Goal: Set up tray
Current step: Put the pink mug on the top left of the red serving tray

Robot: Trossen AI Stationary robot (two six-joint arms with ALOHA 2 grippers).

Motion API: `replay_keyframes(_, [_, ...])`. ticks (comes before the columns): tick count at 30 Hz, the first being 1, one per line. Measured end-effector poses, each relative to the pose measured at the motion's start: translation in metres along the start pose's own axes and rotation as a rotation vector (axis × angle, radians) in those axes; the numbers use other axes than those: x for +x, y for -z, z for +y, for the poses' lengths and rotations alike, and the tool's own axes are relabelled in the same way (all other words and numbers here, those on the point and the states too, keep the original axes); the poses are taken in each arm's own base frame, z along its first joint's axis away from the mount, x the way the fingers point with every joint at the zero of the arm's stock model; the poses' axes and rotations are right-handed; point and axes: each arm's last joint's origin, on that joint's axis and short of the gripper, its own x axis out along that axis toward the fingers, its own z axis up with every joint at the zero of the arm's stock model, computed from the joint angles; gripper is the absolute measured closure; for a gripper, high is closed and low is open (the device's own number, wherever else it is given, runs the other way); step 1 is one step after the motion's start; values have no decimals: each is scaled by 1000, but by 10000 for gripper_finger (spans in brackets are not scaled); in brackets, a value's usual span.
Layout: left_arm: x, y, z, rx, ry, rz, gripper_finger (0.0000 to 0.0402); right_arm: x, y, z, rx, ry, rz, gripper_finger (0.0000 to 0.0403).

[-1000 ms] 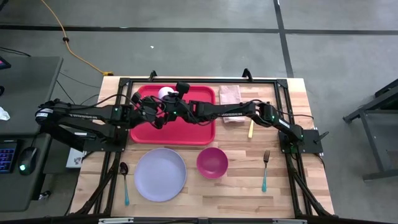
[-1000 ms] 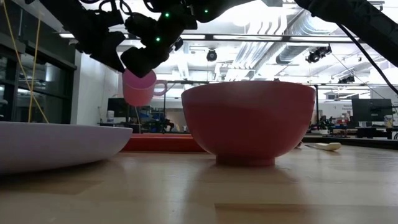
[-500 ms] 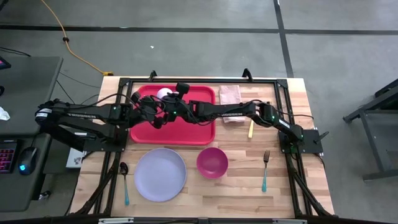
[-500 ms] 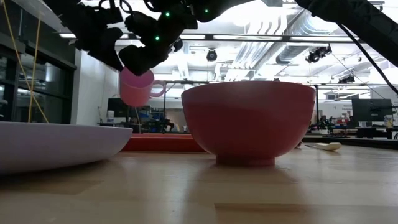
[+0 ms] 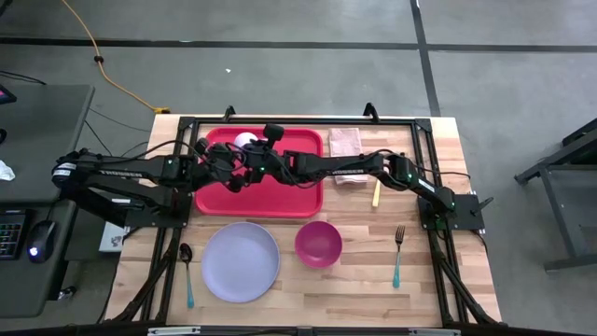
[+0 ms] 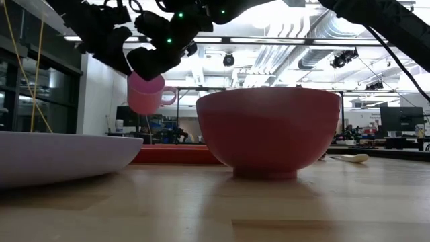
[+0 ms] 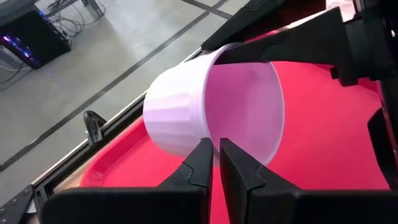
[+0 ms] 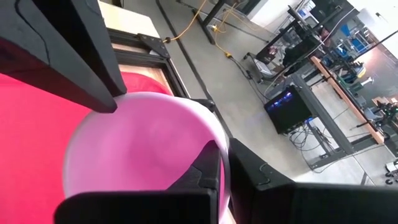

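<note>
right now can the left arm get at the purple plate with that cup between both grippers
Probably not yet. The left gripper and right gripper both pinch the pink cup's rim over the tray. The lavender plate lies uncovered nearer the front, so once the left lets go, the path looks free.

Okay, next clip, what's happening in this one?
Both arms meet over the red tray at the back of the table. A pink cup hangs in the air above it, with the right gripper shut on its rim and the left gripper pinching the opposite rim. The lavender plate, magenta bowl, fork and spoon sit on the table.
</note>
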Motion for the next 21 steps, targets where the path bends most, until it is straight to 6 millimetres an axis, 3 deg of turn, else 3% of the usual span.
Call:
replay_keyframes(13, [-4, 0, 3, -26, 2, -11, 311, 0, -1, 0, 7, -23, -14, 402])
replay_keyframes(21, [-4, -1, 4, -19, -22, -22, 256, 0, -2, 0, 14, -32, -23, 402])
